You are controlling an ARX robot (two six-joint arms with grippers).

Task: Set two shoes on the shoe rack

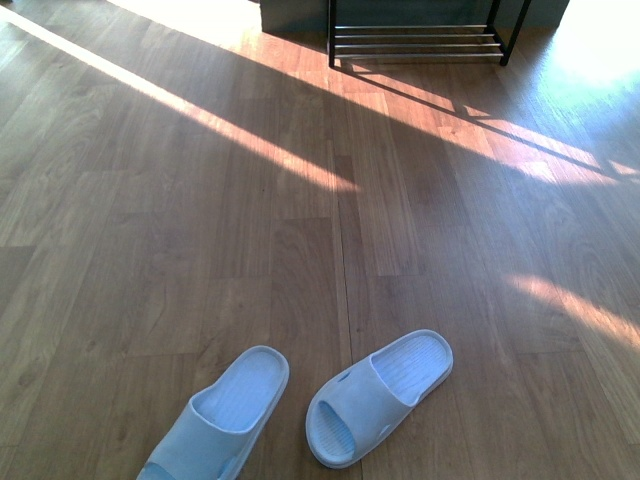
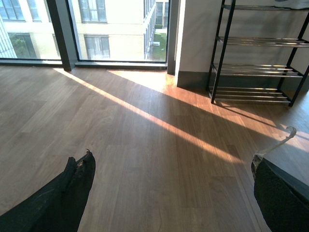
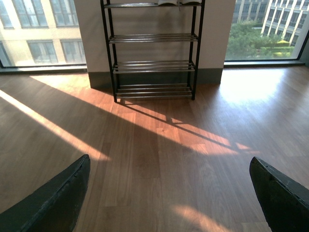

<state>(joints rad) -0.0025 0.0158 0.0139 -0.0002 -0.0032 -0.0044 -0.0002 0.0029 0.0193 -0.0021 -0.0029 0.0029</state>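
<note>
Two pale blue slides lie on the wood floor close in front of me: one shoe (image 1: 222, 415) at the lower left, the other shoe (image 1: 380, 395) to its right, heels pointing away and to the right. The black shoe rack (image 1: 418, 42) with silver bars stands far ahead against the wall; its tiers also show as the rack (image 2: 258, 67) and the rack (image 3: 153, 65). Pale shoe soles (image 3: 177, 2) rest on its top tier. My left gripper (image 2: 171, 166) and right gripper (image 3: 169, 176) are open, with only floor between the fingers. Neither arm shows in the front view.
Bare wood floor (image 1: 300, 250) with slanting sun stripes stretches between the slides and the rack. Floor-to-ceiling windows (image 2: 96, 29) flank the white wall section (image 3: 145, 19) behind the rack. A pale loop of cord (image 2: 285, 137) hangs by the left gripper's finger.
</note>
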